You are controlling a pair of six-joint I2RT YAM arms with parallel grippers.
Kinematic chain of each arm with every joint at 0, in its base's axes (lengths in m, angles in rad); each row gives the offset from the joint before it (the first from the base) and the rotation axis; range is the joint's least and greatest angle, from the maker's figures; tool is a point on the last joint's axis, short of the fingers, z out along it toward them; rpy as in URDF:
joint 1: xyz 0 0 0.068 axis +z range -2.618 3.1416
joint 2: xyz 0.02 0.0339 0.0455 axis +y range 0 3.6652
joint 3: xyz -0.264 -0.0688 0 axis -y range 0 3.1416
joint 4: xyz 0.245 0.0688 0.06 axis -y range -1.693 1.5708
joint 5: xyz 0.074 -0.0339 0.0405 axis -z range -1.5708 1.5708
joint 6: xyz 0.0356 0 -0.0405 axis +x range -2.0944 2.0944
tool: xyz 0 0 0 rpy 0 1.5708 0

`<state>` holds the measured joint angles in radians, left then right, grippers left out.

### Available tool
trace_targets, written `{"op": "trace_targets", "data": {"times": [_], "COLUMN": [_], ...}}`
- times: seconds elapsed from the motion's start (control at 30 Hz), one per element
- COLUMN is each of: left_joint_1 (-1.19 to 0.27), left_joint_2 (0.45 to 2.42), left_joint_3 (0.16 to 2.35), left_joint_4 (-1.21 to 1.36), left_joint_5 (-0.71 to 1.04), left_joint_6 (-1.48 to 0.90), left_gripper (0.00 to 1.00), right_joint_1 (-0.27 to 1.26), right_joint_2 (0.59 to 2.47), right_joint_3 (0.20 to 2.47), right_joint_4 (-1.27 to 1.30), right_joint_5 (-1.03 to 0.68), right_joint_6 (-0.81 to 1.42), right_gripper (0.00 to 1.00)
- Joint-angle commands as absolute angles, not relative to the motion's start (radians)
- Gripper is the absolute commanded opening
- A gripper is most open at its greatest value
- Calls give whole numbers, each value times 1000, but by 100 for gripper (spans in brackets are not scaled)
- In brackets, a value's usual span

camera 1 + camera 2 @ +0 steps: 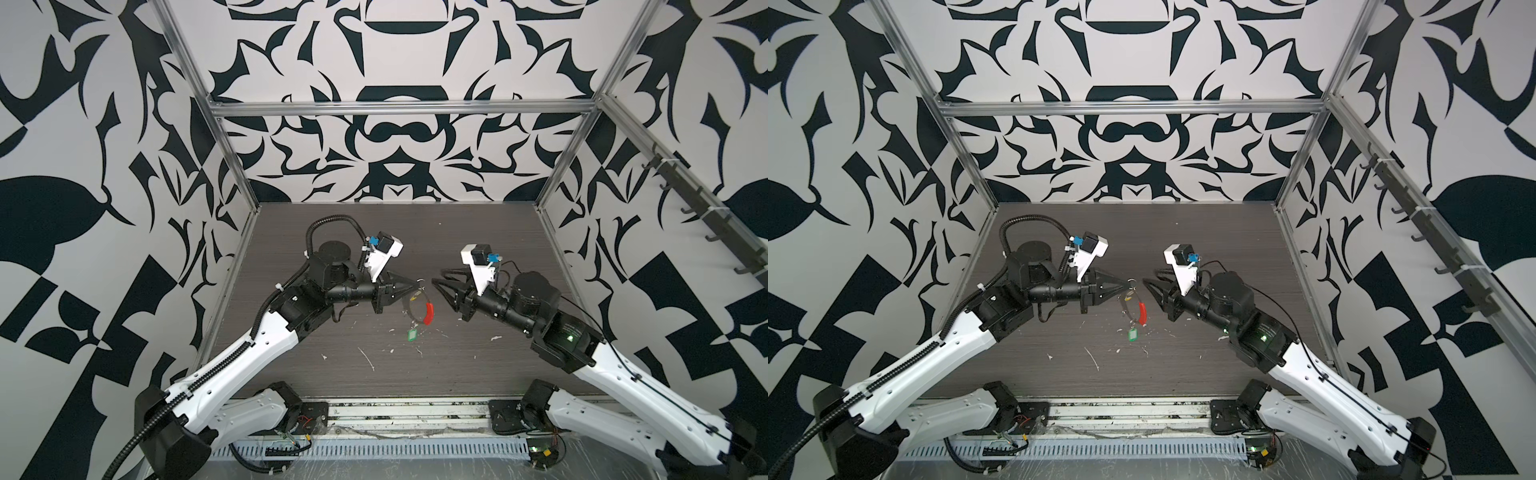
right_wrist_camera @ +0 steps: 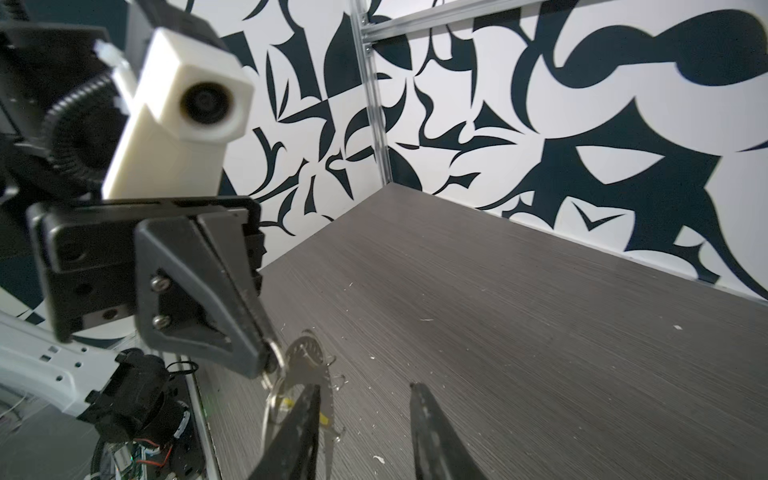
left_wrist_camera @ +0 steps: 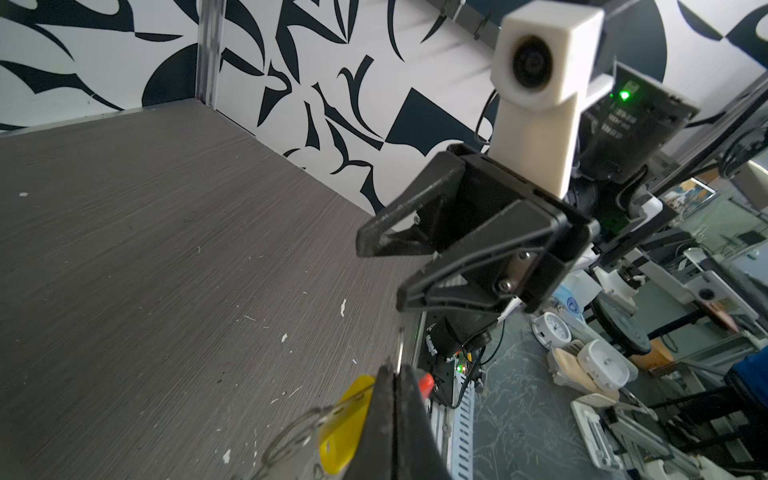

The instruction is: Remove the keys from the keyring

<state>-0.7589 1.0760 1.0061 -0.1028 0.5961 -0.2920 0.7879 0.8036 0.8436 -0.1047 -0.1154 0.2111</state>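
In both top views my left gripper (image 1: 413, 285) (image 1: 1126, 286) is shut on the top of the keyring (image 1: 411, 316) (image 1: 1124, 311). The thin dark wire loop hangs below the gripper with its red sleeve (image 1: 429, 312) (image 1: 1143, 312) on the right. A yellowish key (image 1: 414, 296) (image 3: 345, 424) sits just under the shut jaws. The green tag (image 1: 411, 335) (image 1: 1133, 335) is at the loop's lowest point, well above the table. My right gripper (image 1: 434, 282) (image 2: 365, 388) is open a short way to the right, with nothing between its fingers. In the right wrist view the metal key (image 2: 309, 365) shows beside one fingertip.
White scraps (image 1: 368, 358) lie scattered on the dark wood-grain table (image 1: 332, 374). Patterned walls and a metal frame post (image 1: 249, 199) close in the back and both sides. Both arm bases sit at the front edge.
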Motion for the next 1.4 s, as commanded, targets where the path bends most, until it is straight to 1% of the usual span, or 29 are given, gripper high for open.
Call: {"op": "trace_targets", "data": {"times": [0.0, 0.13, 0.27, 0.37, 0.47, 0.67, 0.77, 1.03, 1.17, 1.27, 1.37], "left_joint_1": [-765, -765, -765, -765, -765, -765, -765, -765, -765, -765, -765], "left_joint_2": [1061, 1052, 1058, 1059, 1060, 1057, 1047, 988, 974, 972, 963], "left_joint_3": [1045, 1054, 1061, 1059, 1049, 1024, 1005, 932, 920, 916, 900], "left_joint_4": [-199, -196, -190, -180, -147, -76, -48, 24, 35, 44, 70], "left_joint_5": [534, 495, 458, 433, 438, 488, 500, 528, 549, 575, 602], "left_joint_6": [-221, -224, -232, -237, -248, -266, -266, -233, -227, -231, -238], "left_gripper": [0, 0, 0, 0, 0, 0, 0, 0, 0, 0, 0], "right_joint_1": [790, 791, 796, 811, 834, 886, 900, 900, 900, 900, 900], "right_joint_2": [827, 835, 827, 822, 839, 899, 899, 760, 699, 684, 695], "right_joint_3": [872, 852, 830, 825, 819, 815, 810, 775, 766, 788, 805], "right_joint_4": [-155, -165, -130, -118, -97, -65, -53, -44, -31, -41, -15], "right_joint_5": [-68, -91, -187, -214, -236, -233, -234, -175, -131, -133, -193], "right_joint_6": [210, 218, 241, 248, 256, 256, 249, 238, 234, 206, 194], "right_gripper": [37, 35, 34, 34, 35, 32, 33, 38, 43, 44, 45]}}
